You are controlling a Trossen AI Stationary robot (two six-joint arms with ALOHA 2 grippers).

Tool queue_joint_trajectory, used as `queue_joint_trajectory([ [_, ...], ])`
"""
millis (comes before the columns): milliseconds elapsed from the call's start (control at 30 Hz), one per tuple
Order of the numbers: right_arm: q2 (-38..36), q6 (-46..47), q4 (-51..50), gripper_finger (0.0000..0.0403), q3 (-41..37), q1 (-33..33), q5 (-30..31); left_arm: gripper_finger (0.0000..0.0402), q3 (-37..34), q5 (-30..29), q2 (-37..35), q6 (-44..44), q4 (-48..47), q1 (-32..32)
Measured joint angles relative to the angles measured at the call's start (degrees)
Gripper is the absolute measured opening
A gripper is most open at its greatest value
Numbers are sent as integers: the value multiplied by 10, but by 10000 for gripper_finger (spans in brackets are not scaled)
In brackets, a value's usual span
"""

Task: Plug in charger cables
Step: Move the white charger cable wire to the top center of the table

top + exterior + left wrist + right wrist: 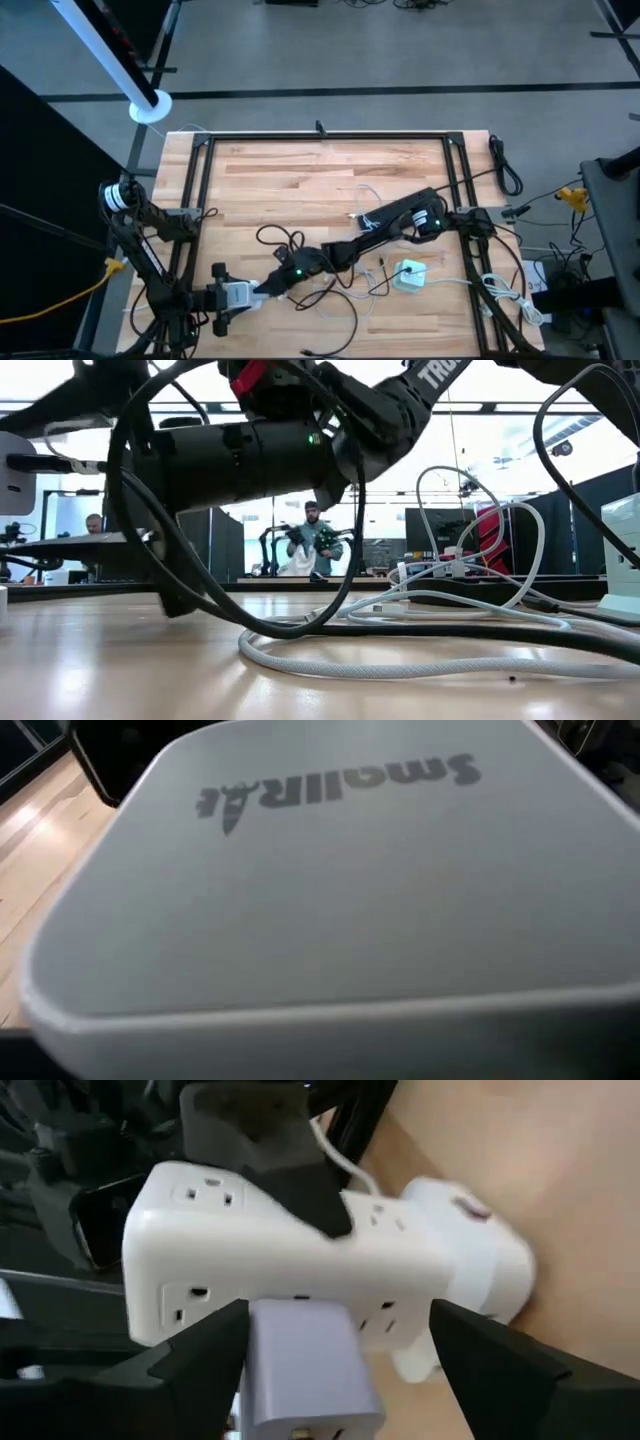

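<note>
**Work surface.** One wooden table (300, 170) edged by a black frame; two dark arms are reached in over it and meet near its front edge.

**Charger cables** (283, 240). Several thin loose cables, black and white, are spread in small loops over the middle and front of the table, between and under the two arms. None is held. An exact count cannot be made. In the low view they are seen as black arcs in the foreground and white loops behind.

**Outlet block** (290, 1270). One, white, with several sockets. One pale grey charger brick (305, 1360) is seated in its near face.

**Left gripper** (250, 292). The outlet block is clamped by it; one of its dark fingers is seen across the top of the block.

**Right gripper** (340, 1345). Jaws are spread, one finger on each side of the charger brick, with a clear gap on one side.

**Other items.**
- One white charger block (410, 273) lies right of the centre.
- One yellow cable (95, 280) lies off the table's left side.
- Two persons are seen in the room beyond.

**Writing.**
- "SmallRig" is read upside down on the pale surface that fills the left wrist view.
- White letters beginning "TRO" are read on an arm in the low view.
</note>
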Motion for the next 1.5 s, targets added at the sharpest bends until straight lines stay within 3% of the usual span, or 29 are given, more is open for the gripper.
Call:
queue_joint_trajectory([
  [233, -57, -90, -111, 257, -1, -28, 4, 303, 1, 7, -1, 4, 0, -1],
  [467, -171, -256, -272, 233, -2, -42, 23, 303, 1, 15, -5, -42, -12, 0],
  [700, -322, -377, -425, 196, -1, 7, 87, 302, 1, 55, -61, -131, -145, 34],
  [833, -377, -387, -480, 178, -1, 57, 156, 301, 0, 60, -93, -139, -231, 65],
  [1000, -393, -367, -482, 160, -1, 133, 241, 301, -3, 44, -122, -155, -286, 124],
  [1200, -372, -314, -482, 145, -1, 195, 294, 299, -28, 23, -131, -211, -227, 175],
  [1500, -354, -283, -483, 137, -1, 230, 311, 298, -38, 71, -127, -221, -110, 125],
])
